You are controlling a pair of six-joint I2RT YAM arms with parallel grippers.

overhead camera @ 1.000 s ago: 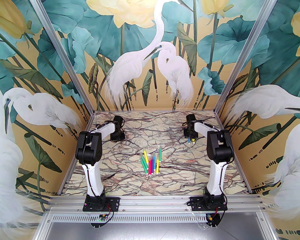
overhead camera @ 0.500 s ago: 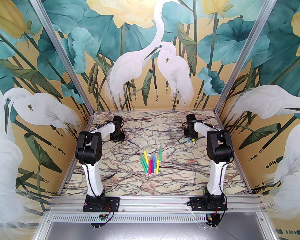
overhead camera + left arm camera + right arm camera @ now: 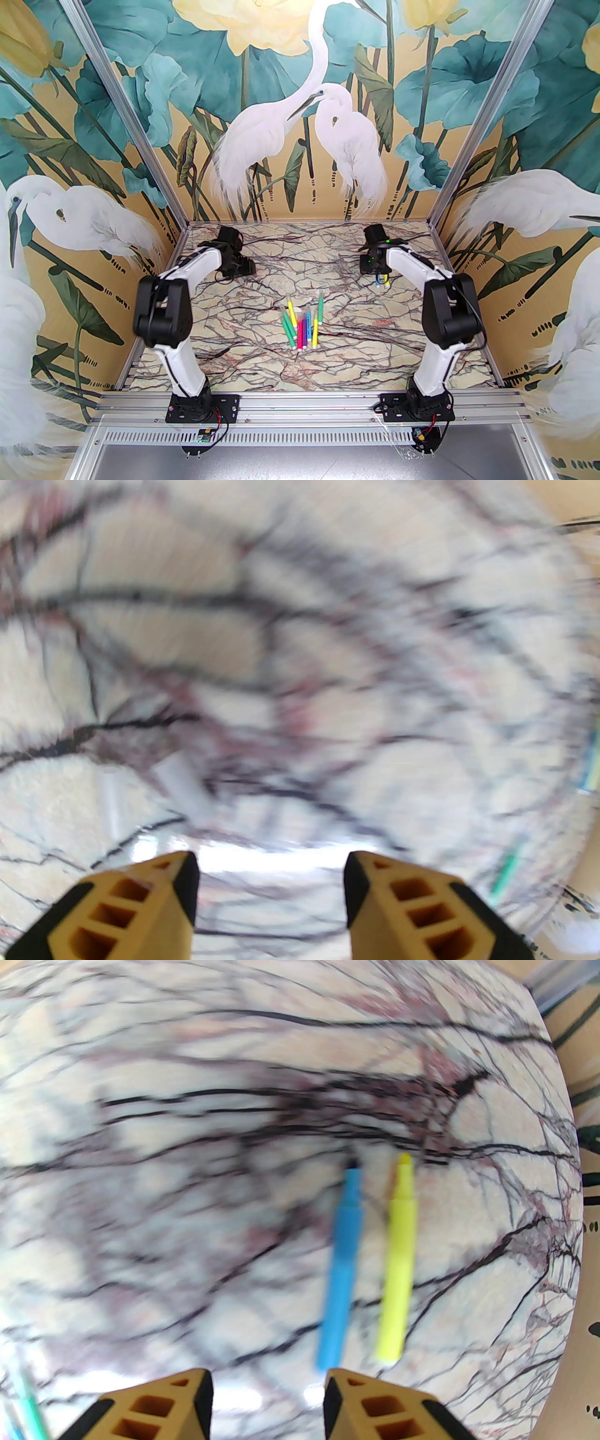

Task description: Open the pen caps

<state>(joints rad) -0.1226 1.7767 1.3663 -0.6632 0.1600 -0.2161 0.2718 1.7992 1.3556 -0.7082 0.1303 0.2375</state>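
Several pens (image 3: 302,323) with green, yellow, pink and blue barrels lie bunched at the table's middle, and their pen caps show as whitish ends. Two more lie apart at the far right, a blue pen (image 3: 342,1264) and a yellow pen (image 3: 398,1264), both with bare coloured tips. My right gripper (image 3: 267,1375) hovers open just near of them, holding nothing; it also shows from above (image 3: 375,268). At the far left my left gripper (image 3: 271,859) stands open over bare marble (image 3: 240,268). A blurred pale short shape (image 3: 178,773) lies ahead of it, perhaps a cap.
The marble table (image 3: 262,365) is walled on three sides by painted panels with metal posts. A green pen (image 3: 28,1400) shows at the lower left of the right wrist view. Open marble lies between the pile and the arm bases.
Both grippers' jaws have spread apart. Both arms' elbows have swung outward and lower, and the wrists have shifted slightly toward the centre. The pens have not moved.
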